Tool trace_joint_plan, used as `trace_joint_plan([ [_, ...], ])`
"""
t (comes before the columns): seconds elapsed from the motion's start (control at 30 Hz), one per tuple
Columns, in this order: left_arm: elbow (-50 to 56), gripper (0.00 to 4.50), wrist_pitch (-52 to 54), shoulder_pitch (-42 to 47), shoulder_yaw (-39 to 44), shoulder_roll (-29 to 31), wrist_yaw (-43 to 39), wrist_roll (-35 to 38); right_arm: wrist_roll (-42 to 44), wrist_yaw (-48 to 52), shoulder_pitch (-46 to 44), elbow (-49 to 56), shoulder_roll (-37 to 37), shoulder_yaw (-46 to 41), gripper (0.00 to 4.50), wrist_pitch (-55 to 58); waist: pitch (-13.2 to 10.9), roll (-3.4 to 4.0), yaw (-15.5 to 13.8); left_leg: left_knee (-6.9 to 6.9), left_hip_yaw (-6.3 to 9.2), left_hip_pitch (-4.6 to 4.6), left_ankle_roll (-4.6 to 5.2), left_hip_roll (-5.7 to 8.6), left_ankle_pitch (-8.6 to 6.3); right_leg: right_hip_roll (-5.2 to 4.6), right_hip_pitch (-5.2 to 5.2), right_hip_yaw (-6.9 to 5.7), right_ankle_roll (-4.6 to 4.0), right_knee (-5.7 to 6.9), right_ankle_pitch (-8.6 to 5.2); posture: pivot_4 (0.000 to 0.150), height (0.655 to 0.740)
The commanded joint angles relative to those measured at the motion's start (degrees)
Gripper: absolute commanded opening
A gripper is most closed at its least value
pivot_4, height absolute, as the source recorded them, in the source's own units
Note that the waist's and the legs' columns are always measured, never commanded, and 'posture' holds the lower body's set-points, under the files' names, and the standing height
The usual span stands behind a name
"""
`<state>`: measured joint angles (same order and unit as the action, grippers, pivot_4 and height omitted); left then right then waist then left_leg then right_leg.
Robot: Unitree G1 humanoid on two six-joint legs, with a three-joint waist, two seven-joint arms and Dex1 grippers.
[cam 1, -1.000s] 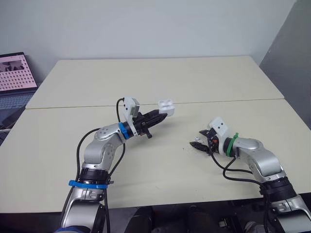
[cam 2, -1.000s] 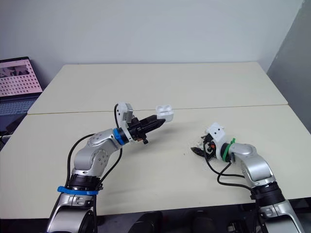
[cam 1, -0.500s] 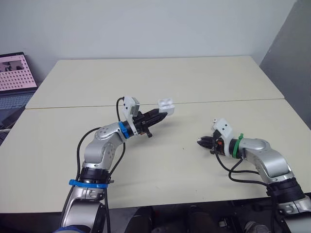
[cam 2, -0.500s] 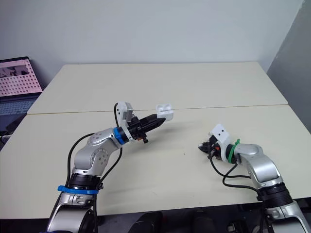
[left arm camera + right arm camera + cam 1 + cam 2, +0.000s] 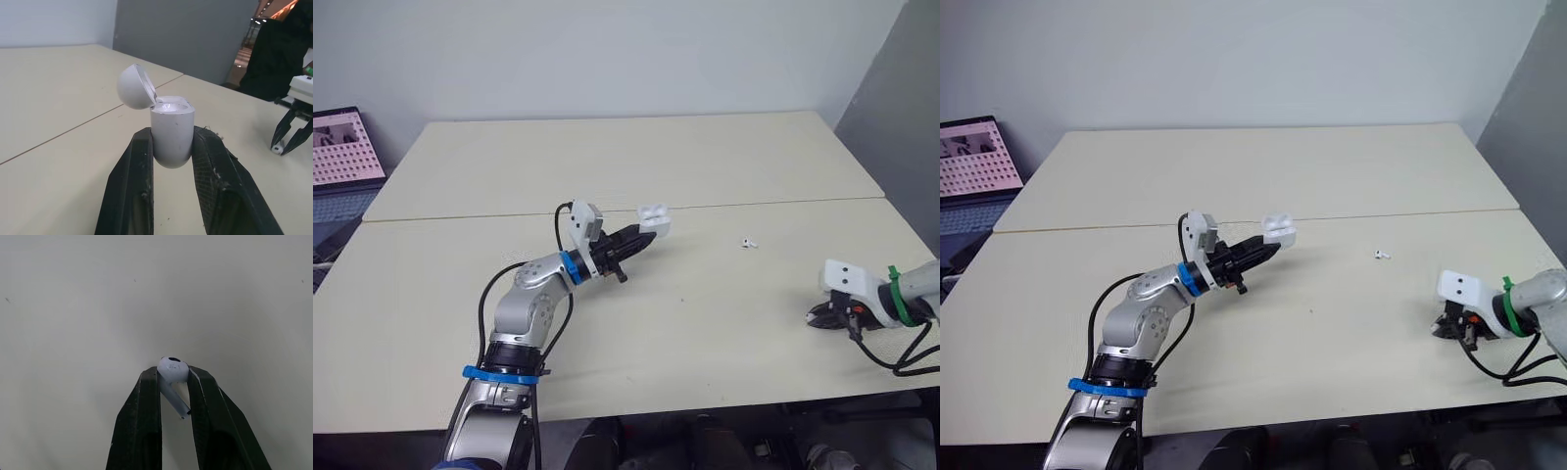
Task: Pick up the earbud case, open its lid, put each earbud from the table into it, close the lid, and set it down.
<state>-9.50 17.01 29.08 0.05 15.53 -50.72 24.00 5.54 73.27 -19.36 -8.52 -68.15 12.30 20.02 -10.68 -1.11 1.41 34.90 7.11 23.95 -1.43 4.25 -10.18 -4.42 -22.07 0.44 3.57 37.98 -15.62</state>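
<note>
My left gripper (image 5: 643,232) is shut on the white earbud case (image 5: 654,217), held above the middle of the table. In the left wrist view the case (image 5: 170,128) stands upright between the fingers (image 5: 139,161) with its lid (image 5: 135,87) hinged open. Low over the table's front right sits my right gripper (image 5: 816,315). In the right wrist view it (image 5: 172,375) is shut on a white earbud (image 5: 172,370). A second earbud (image 5: 749,242) lies on the table to the right of the case.
The cream table (image 5: 636,166) has a seam running across its middle. A laptop (image 5: 342,147) with a lit screen stands off the table's left side. A grey wall panel (image 5: 901,98) rises at the right.
My right gripper has swung from the table's middle far to the right front, carrying an earbud. The other earbud on the table has come into view. The left gripper and case barely moved.
</note>
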Motion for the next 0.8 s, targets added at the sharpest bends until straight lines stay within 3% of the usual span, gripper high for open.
trace_joint_plan([
  [0.03,0.37,0.73,-1.69,0.48,-0.21,-0.24,0.27,-0.54,-3.8,0.72,0.25,-5.81,-1.27,0.36,1.12,-1.96,0.0,-0.02,-0.41,0.01,0.01,0.01,0.0,0.02,0.0,-0.01,0.03,0.0,0.04,-0.03,0.02,0.15,0.74],
  [0.17,0.61,0.73,-1.73,0.07,-0.35,-0.39,0.38,-0.77,-3.84,1.26,1.77,-5.45,-1.23,-0.34,2.36,-1.9,0.0,-0.03,-1.34,0.07,0.01,0.0,0.02,0.04,-0.01,-0.04,0.08,0.02,0.12,-0.12,0.08,0.15,0.74],
  [0.5,-0.27,0.73,-1.85,0.99,-0.4,-0.65,0.65,-1.04,-4.1,0.83,3.7,-3.7,-0.38,-2.35,2.36,-0.46,0.01,-0.03,-1.67,0.07,0.06,0.02,0.02,0.04,-0.01,-0.05,0.1,-0.02,0.11,-0.14,0.08,0.15,0.74],
  [0.8,-0.29,0.73,-1.72,1.2,-0.29,-0.5,0.4,-0.96,-1.82,1.54,6.6,3.97,-0.17,-4.03,2.36,4.14,0.01,-0.03,-1.59,0.06,0.07,0.02,0.01,0.02,-0.02,-0.05,0.08,-0.03,0.11,-0.14,0.08,0.15,0.74],
])
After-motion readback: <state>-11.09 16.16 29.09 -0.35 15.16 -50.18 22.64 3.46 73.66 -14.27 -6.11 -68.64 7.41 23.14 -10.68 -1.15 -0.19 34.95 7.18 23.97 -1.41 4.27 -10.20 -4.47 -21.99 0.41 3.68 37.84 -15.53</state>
